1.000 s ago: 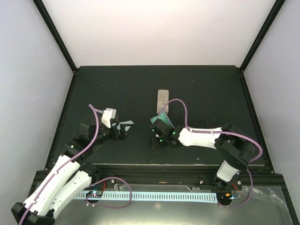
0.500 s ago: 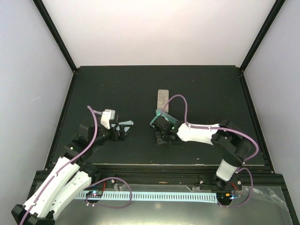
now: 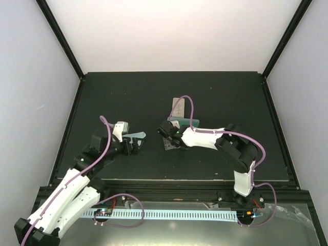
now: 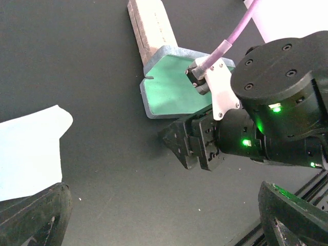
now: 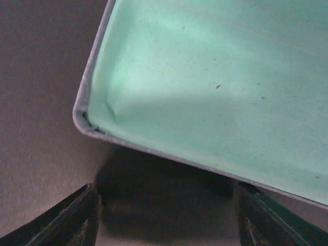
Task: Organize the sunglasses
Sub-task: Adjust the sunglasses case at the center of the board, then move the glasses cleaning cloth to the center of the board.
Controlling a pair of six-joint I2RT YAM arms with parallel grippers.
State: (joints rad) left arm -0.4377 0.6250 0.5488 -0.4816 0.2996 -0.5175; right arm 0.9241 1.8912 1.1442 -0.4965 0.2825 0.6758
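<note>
Tabletop (image 3: 128,92) seen from above: the right gripper (image 3: 166,138) hangs low at the near corner of an open blue-grey case (image 3: 187,123), green lining up (probably lying ready to take a pair), with a beige case (image 3: 178,106) at its far edge. The left gripper (image 3: 132,143) hovers by a light blue cloth (image 3: 136,136). Left wrist view: its own fingers are spread wide and empty. Right wrist view: the fingers are parted, with only bare table and the case rim between them. The sunglasses show in no view; the arms may be hiding them.
</note>
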